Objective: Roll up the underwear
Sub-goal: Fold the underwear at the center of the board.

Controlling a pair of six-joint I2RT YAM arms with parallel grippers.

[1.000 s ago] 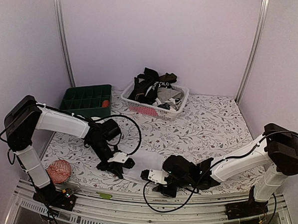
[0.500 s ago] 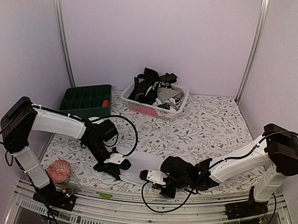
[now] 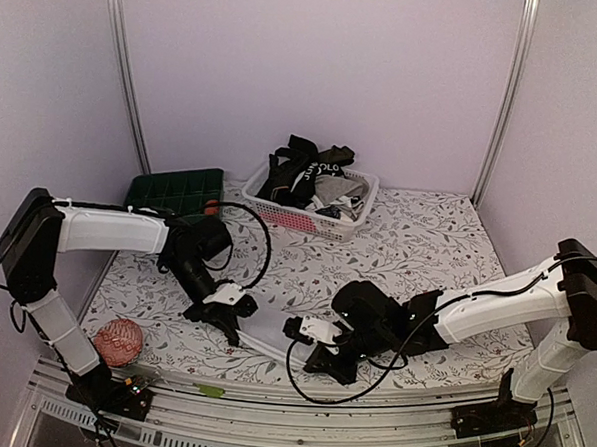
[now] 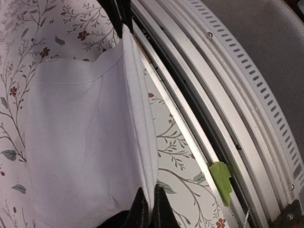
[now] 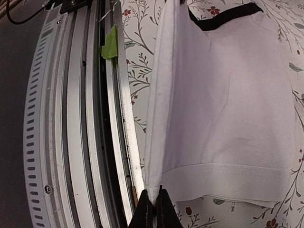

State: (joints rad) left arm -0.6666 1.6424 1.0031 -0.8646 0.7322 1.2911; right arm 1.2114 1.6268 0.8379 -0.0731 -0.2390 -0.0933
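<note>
White underwear point(image 3: 271, 330) lies flat at the near edge of the floral tablecloth point(image 3: 428, 240), between my two arms. It is smooth thin fabric with a stitched hem and a black waistband point(image 5: 223, 16) at one end. The left gripper point(image 4: 147, 209) has its fingers pressed together on the cloth's near edge, lifting it into a sharp ridge. The right gripper point(image 5: 153, 209) is pinched on the same edge at the other end. A ribbed metal rail point(image 4: 228, 95) runs just beside the cloth, with a green tape tab point(image 5: 110, 42) on it. At the back sits a white lattice basket point(image 3: 279, 214) heaped with dark clothes, with a green compartment tray point(image 3: 170, 192) to its left. A reddish patterned ball point(image 3: 118, 340) sits near left.
</note>
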